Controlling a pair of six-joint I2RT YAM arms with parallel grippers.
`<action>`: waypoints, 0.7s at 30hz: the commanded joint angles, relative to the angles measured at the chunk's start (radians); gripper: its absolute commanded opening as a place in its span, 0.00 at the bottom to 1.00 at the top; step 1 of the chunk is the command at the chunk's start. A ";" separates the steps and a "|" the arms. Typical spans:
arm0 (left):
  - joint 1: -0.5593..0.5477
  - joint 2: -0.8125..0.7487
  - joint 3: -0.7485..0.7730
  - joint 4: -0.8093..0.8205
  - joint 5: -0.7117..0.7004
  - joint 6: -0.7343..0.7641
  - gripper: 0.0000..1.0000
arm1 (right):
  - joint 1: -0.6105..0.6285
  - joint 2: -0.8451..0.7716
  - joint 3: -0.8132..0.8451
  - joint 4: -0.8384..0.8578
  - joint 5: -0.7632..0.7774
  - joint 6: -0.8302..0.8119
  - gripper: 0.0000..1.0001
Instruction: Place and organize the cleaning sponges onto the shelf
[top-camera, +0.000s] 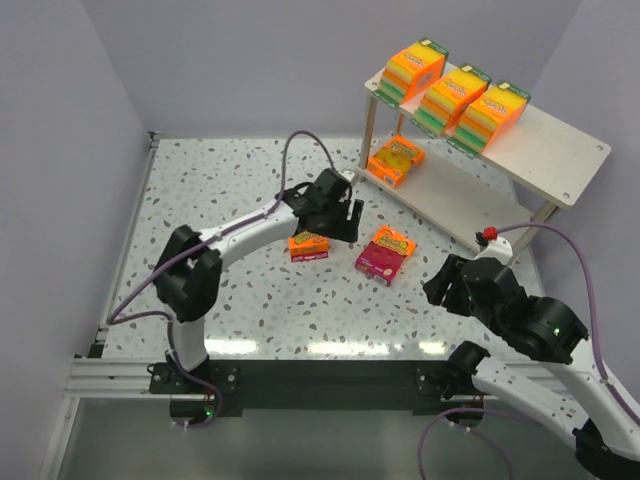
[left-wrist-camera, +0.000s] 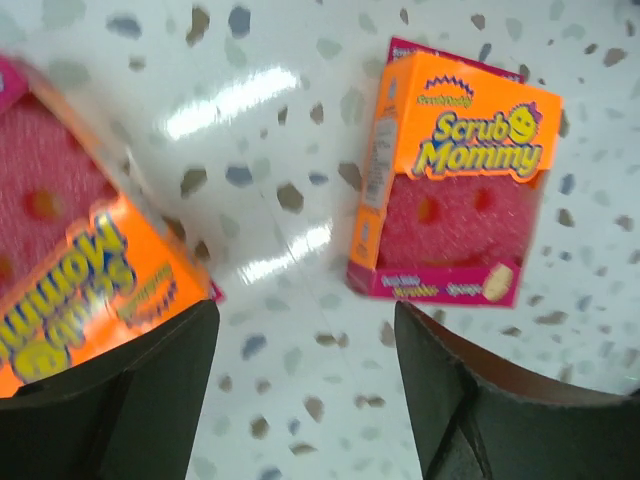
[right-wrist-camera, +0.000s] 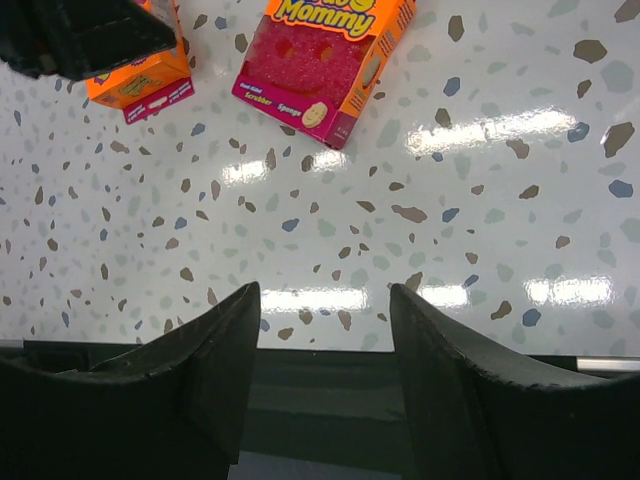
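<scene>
Blur smears the sponge pack (left-wrist-camera: 60, 250), cut off at the frame edge beside the spread, empty left claw (left-wrist-camera: 305, 330); right claw (right-wrist-camera: 325, 305) spread, empty, above the counter (right-wrist-camera: 450, 200).

Speckled table (top-camera: 200, 200): orange pack (top-camera: 309, 245), pink pack (top-camera: 385, 254), shelf (top-camera: 560, 150) (pale, two-tier)

Overview, close wrists; probably shared pack (top-camera: 385, 255)

Blurred sponge pack (left-wrist-camera: 70, 290), partly beyond the left edge.
</scene>
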 joint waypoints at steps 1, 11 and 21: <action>-0.024 -0.249 -0.229 0.271 -0.009 -0.568 0.77 | -0.001 0.002 0.009 -0.004 0.029 0.017 0.59; -0.225 -0.277 -0.360 0.256 -0.206 -1.117 0.83 | -0.001 -0.003 0.012 -0.012 0.044 0.019 0.60; -0.225 -0.065 -0.196 0.224 -0.230 -1.228 0.79 | -0.001 -0.009 0.024 -0.029 0.052 0.012 0.60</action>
